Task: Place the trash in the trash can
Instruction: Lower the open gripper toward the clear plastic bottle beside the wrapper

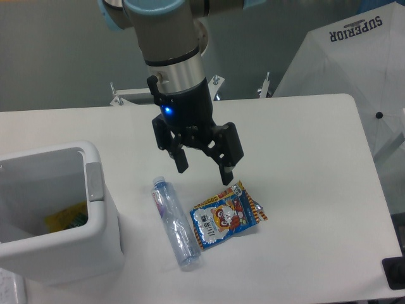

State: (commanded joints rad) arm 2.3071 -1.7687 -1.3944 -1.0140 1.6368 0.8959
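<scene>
The black two-finger gripper (204,170) is hovering wide open and empty, well above the crinkly blue snack packet (225,217) and clear plastic bottle (173,223), whose long axis runs toward the camera.

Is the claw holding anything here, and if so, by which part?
Nothing is held. The claw is open above the table, with the bottle and snack packet lying below it.

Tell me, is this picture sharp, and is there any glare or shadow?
Fixed camera view: evenly lit and mostly sharp; the gripper casts only a faint shadow on the table; small highlights glint on the bottle and snack packet; a blue light glows on the gripper's body.
</scene>
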